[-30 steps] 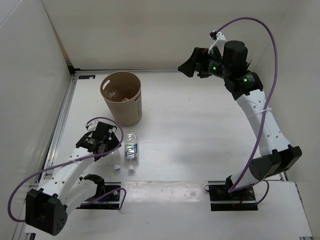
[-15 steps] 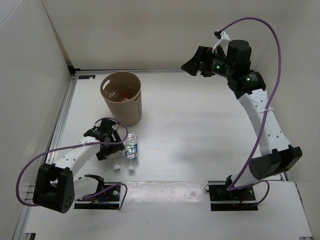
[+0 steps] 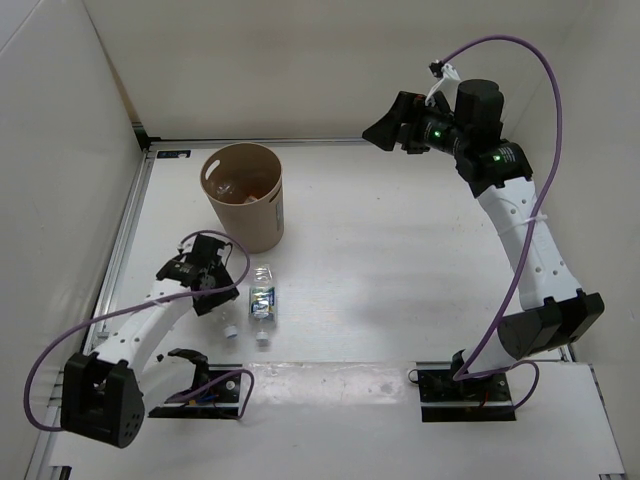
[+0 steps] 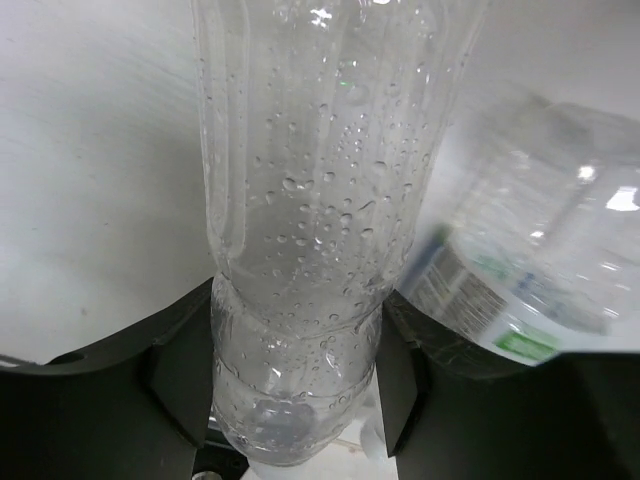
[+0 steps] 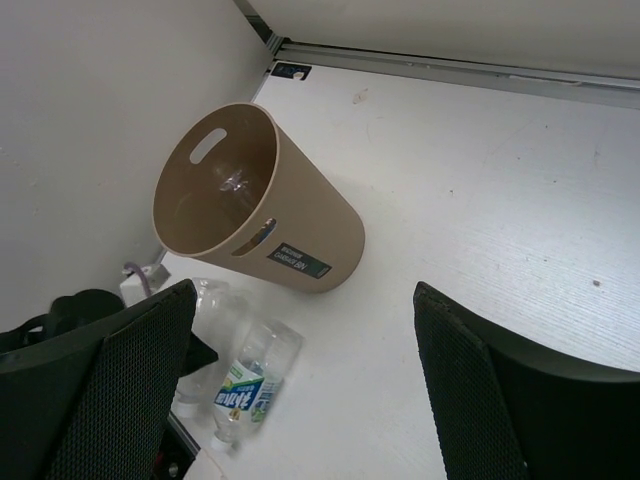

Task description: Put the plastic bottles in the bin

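The clear plain plastic bottle (image 4: pixel 300 230) between the fingers of the left end effector (image 4: pixel 295 380) is cut off by the upper picture edge; its far end is not seen. Just right of this end effector, the clear bottle with green-blue label (image 4: pixel 540 270) is blurred and cut by the right edge. What lies inside the tan round bin (image 3: pixel 262 215) is too small to tell.

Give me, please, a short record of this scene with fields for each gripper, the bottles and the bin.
left gripper: fingers against both sides of the plain clear bottle
right gripper: open, raised, holding nothing
labelled bottle: lying beside the plain one, close to the bin
bin: upright, something clear inside
bottles outside bin: two in view
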Available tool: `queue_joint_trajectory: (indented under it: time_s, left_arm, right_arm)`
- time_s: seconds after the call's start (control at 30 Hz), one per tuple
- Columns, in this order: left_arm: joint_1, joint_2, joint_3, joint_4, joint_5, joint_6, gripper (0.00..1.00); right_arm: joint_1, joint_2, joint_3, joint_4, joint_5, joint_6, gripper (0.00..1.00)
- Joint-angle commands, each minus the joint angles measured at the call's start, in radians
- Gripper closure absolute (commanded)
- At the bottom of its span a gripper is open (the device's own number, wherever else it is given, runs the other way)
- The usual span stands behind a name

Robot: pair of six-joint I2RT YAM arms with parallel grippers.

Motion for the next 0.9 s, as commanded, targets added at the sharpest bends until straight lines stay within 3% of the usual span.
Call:
queue_joint_trajectory:
  time_s: [0.0,0.13,0.3,0.57,0.87]
  left_arm:
    - [0.007,-0.100,0.113,-0.072,-0.062,-0.021,0.54]
    - [0.008,-0.200,0.228,-0.199,-0.202,-0.050,0.61]
    - [0.005,-0.278,0.452,-0.229,-0.335,-0.018,0.61]
    - [-0.037,-0.108,0.881,-0.183,-0.511,0.170,0.61]
    - [-0.173,0.113,1.151,0.070,-0.577,0.379,0.58]
  right_arm:
    - [-0.002,0.007,0.003,0.021,-0.026,0.010,0.10]
    - [-0.010,0.005,-0.006,0.026,-0.029,0.020,0.10]
    - [-0.019,0.013,-0.008,0.036,-0.048,0.030,0.10]
    - [-0.027,0.017,-0.011,0.061,-0.078,0.043,0.10]
    - [-0.028,0.005,-0.015,0.067,-0.088,0.047,0.10]
